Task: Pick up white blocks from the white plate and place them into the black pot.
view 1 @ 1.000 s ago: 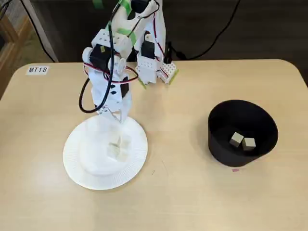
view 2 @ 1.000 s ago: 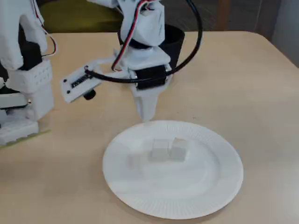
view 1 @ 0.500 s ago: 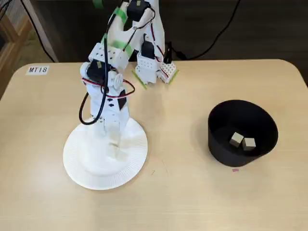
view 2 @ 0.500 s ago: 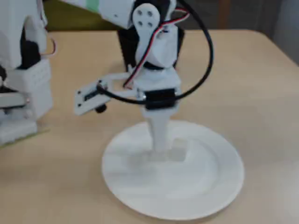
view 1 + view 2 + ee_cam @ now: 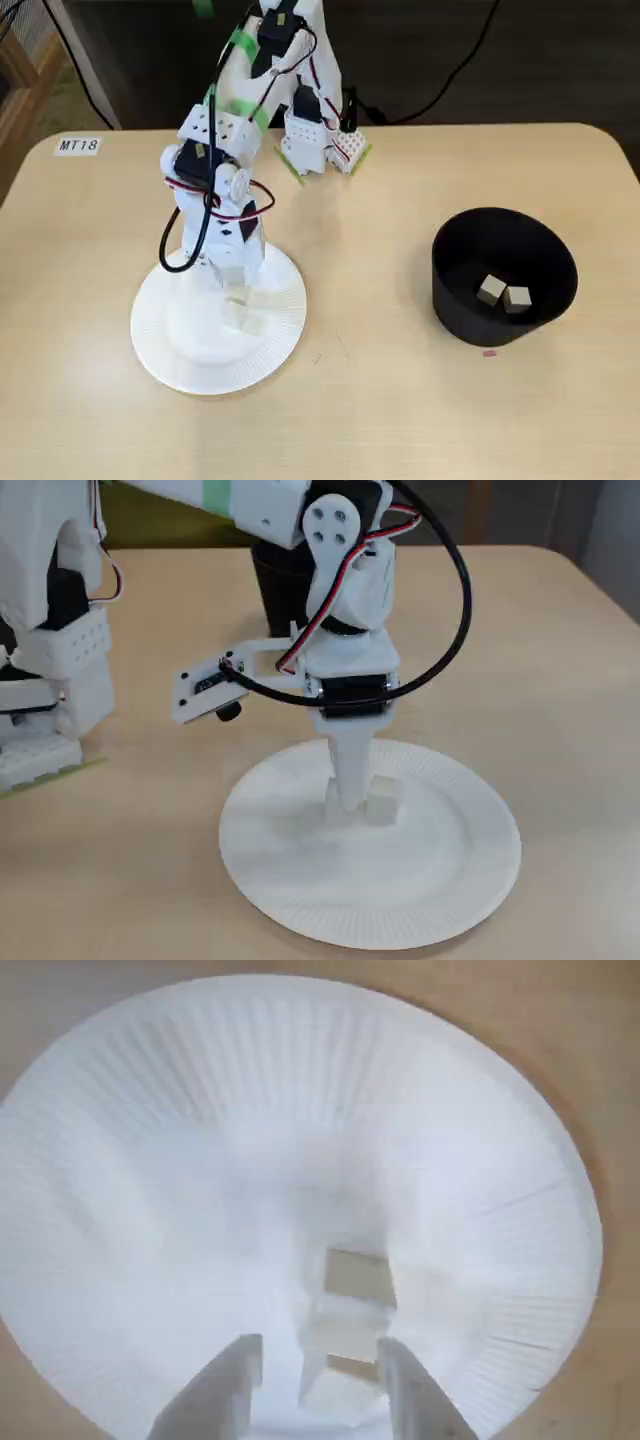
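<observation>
My jaws (image 5: pixel 315 1385) are part open, straddling the near white block (image 5: pixel 337 1340); a second block (image 5: pixel 360 1278) touching just beyond it may get dragged along or knocked off the white plate (image 5: pixel 150 1110).

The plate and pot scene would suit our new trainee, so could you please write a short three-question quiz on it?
1. True or false: the black pot is empty.
2. How many white blocks lie in the pot?
3. The gripper is over: A) the pot, B) the white plate, C) bare table.

Key
1. False; it holds blocks.
2. Two.
3. B. In the wrist view its open jaws straddle a block on the plate.
</observation>
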You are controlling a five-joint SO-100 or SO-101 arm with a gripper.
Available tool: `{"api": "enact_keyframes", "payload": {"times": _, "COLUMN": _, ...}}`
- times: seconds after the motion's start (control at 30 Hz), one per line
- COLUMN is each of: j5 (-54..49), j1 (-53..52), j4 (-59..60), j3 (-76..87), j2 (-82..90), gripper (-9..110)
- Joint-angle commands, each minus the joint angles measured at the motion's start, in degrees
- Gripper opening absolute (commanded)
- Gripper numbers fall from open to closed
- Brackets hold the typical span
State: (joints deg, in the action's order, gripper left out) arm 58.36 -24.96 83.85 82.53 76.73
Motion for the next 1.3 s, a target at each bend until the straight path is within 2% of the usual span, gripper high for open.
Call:
{"api": "enact_keyframes", "payload": {"times": 0.0, "j5": -1.0, "j1": 0.4, "j4": 4.1, "j3": -4.7, "j2": 0.7, "gripper": 18}}
{"api": "enact_keyframes", "payload": {"times": 0.5, "j5": -0.6, "j1": 2.6, "j4": 8.5, "j3": -5.1, "j2": -1.6, "gripper": 19}}
{"api": "enact_keyframes", "payload": {"times": 1.0, "j5": -0.4, "j1": 1.8, "j4": 5.2, "j3": -5.6, "j2": -6.5, "gripper": 18}}
{"api": "enact_keyframes", "payload": {"times": 1.1, "j5": 0.1, "j1": 1.8, "j4": 3.2, "j3": -5.6, "j2": -7.9, "gripper": 12}}
{"api": "enact_keyframes", "payload": {"times": 1.2, "j5": 0.1, "j1": 1.5, "j4": 0.7, "j3": -5.7, "j2": -9.5, "gripper": 1}}
{"api": "enact_keyframes", "payload": {"times": 1.27, "j5": -3.2, "j1": 0.8, "j4": -0.5, "j3": -7.0, "j2": -10.9, "gripper": -2}}
